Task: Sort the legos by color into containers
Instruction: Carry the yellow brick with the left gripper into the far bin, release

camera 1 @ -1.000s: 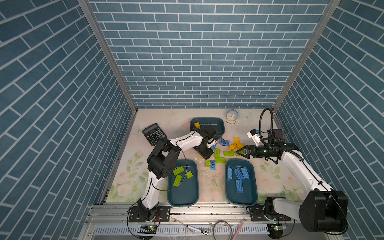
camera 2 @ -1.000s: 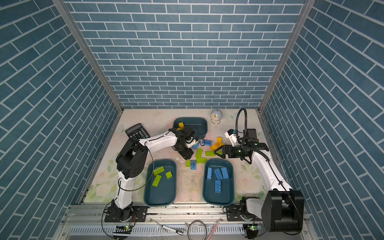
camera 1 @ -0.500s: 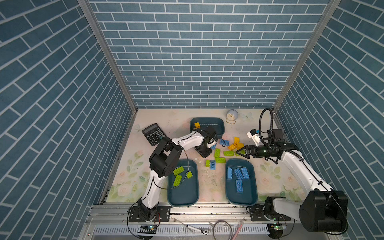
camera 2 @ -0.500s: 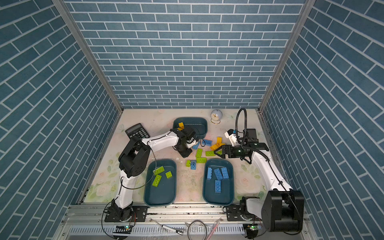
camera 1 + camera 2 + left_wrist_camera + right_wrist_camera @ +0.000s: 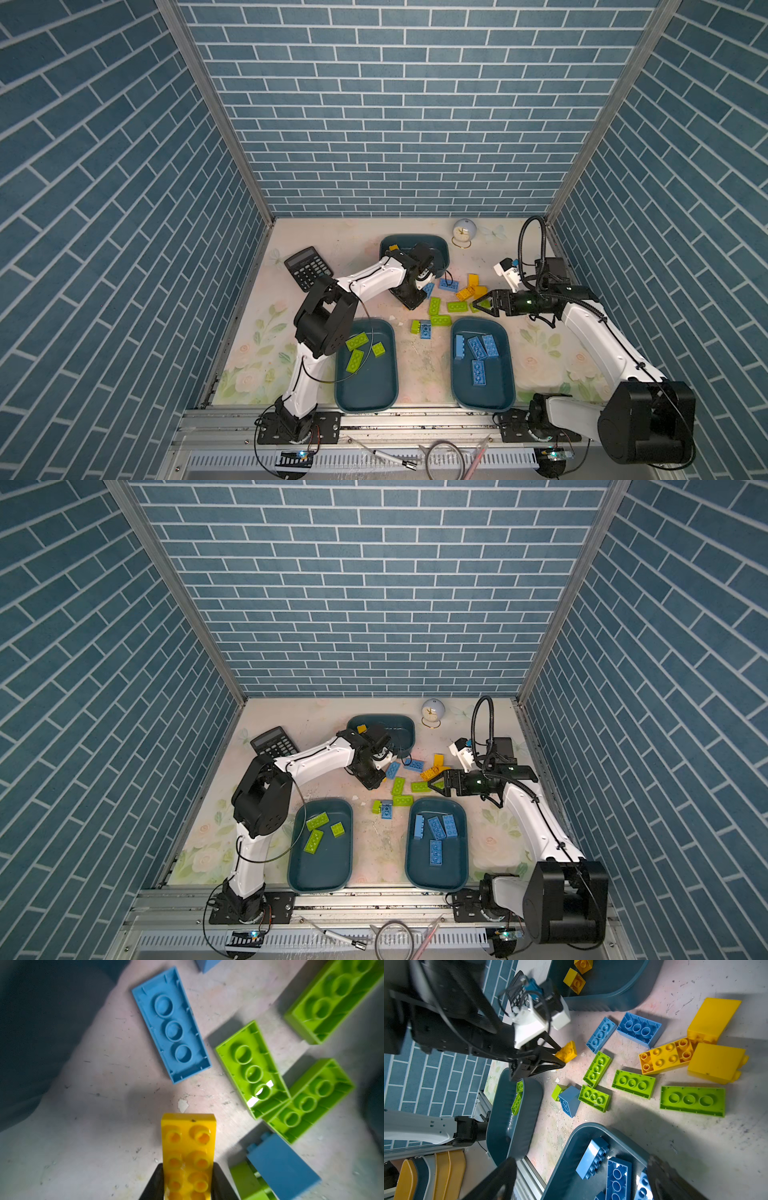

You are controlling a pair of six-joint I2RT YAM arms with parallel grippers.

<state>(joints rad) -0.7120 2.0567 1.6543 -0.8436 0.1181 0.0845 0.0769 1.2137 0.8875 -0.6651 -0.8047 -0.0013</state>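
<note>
**BRICK COUNT BY CONTAINER**

The table carries three containers. The front-left container holds three green legos. The front-right container holds four blue legos. The rear container holds two yellow legos. The left end effector clamps one yellow brick near the table centre. The right end effector stands wide over loose legos.

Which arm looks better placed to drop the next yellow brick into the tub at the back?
Left. The left hand grips a yellow brick next to the back tub, which holds yellow pieces. The right hand is open and empty, by the loose bricks farther from that tub.
</note>
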